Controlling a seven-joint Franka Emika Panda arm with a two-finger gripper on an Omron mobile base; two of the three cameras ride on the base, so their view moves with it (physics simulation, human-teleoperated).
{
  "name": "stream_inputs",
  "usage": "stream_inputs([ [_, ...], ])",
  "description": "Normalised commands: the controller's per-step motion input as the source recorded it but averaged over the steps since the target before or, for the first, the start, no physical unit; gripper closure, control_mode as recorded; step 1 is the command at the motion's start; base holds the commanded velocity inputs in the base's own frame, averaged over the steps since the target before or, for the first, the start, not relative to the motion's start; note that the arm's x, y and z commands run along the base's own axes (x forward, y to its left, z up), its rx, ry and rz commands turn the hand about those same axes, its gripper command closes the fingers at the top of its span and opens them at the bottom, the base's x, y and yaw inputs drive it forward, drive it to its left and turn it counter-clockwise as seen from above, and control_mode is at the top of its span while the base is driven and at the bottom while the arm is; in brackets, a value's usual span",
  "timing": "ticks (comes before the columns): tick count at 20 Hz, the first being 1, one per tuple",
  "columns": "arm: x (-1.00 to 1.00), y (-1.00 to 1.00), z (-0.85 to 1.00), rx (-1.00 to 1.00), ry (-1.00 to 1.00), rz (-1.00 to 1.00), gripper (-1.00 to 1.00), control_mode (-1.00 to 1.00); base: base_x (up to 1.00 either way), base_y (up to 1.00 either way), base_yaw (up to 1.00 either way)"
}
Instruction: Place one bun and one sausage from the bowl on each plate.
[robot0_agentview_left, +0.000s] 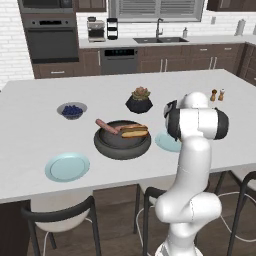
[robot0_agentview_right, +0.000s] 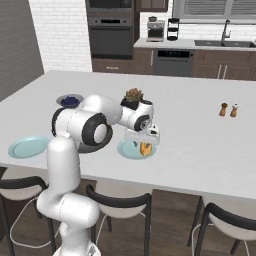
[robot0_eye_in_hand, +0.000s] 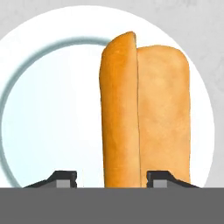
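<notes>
A golden bun lies flat on a pale blue plate just beside the dark bowl, the gripper jaws apart on either side; it looks light, soft and crushable, best pinched gently mid-length.

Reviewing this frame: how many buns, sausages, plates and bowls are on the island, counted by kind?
Buns: 2, one in the dark bowl at, one over the near plate at
Sausages: 2
Plates: 2, the other at
Bowls: 2, including the berry bowl
Total: 8
</notes>
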Motion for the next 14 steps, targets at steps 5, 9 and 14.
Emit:
stream_inputs([
  [5, -0.12, 0.00, 0.19, 0.00, 0.00, 0.00, -1.00, -1.00, 0.00, 0.00, 0.00],
  [9, -0.33, 0.00, 0.53, 0.00, -0.04, 0.02, -1.00, -1.00, 0.00, 0.00, 0.00],
  [14, -0.77, 0.12, 0.68, 0.01, -0.15, 0.14, -1.00, -1.00, 0.00, 0.00, 0.00],
])
